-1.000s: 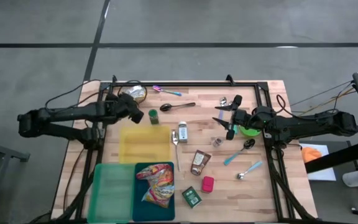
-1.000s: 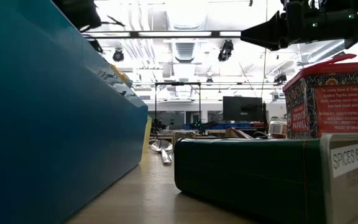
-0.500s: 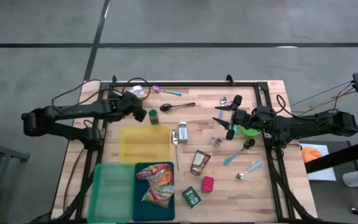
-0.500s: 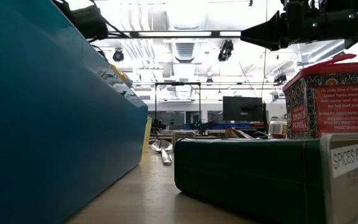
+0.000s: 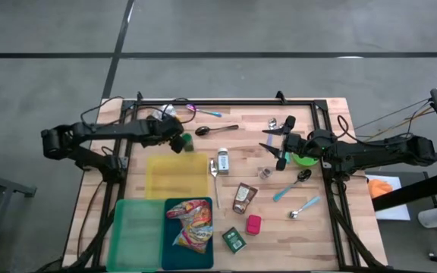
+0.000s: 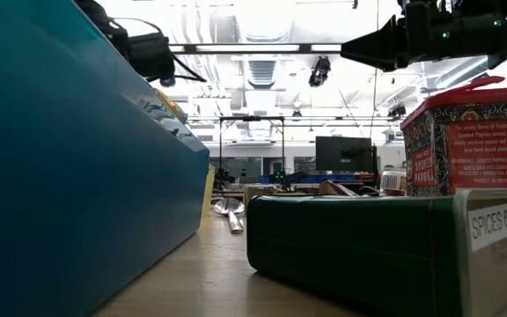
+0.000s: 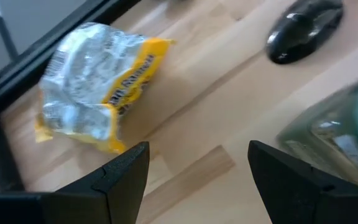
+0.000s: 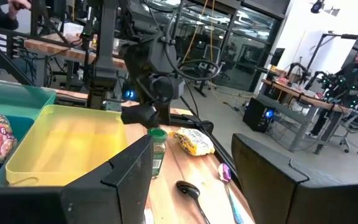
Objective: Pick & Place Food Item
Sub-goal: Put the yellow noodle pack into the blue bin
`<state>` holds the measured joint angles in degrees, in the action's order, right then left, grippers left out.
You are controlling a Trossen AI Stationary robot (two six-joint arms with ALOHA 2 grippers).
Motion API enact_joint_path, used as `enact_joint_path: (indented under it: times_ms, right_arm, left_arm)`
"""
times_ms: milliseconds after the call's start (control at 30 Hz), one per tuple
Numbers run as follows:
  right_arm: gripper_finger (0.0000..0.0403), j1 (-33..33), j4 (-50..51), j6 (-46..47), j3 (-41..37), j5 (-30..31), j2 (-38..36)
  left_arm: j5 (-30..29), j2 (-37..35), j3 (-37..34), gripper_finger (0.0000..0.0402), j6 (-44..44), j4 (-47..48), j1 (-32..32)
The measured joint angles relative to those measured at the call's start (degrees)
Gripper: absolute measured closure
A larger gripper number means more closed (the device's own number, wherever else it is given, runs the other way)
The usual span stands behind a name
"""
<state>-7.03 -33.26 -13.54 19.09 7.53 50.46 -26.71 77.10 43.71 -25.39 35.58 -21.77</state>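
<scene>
Left gripper (image 5: 179,141) hangs open by the green jar (image 5: 188,142). From above, the snack bag (image 5: 165,114) lies behind it, near the table's far edge. Its wrist view shows the crinkly silver-and-yellow snack bag (image 7: 98,93) lying apart, ahead of its fingers (image 7: 120,177).

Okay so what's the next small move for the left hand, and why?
Probably ease down and back toward the snack bag. The left hand is open and empty above bare wood, with the bag just ahead of its fingers and a green-lidded jar close beside, so it needs centring over the bag before closing.
</scene>
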Motion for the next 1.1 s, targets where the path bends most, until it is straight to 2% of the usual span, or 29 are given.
enact_joint_path:
  times_ms: [200, 700, 1100]
  right_arm:
    - [0.0188, 0.0, 0.0, 0.0, 0.0, 0.0, -0.02]
    - [0.0188, 0.0, 0.01, 0.0, 0.0, 0.0, -0.02]
    - [0.0188, -0.01, 0.0, 0.0, 0.0, 0.0, -0.02]
  left_arm:
    - [-3.22, -0.07, 1.36, 0.0126, 0.08, 5.23, -2.7]
    - [-4.93, 0.85, 0.96, 0.0126, 1.6, 5.65, -6.78]
    - [-7.19, 10.75, 0.87, 0.0126, 3.55, 0.57, -7.22]
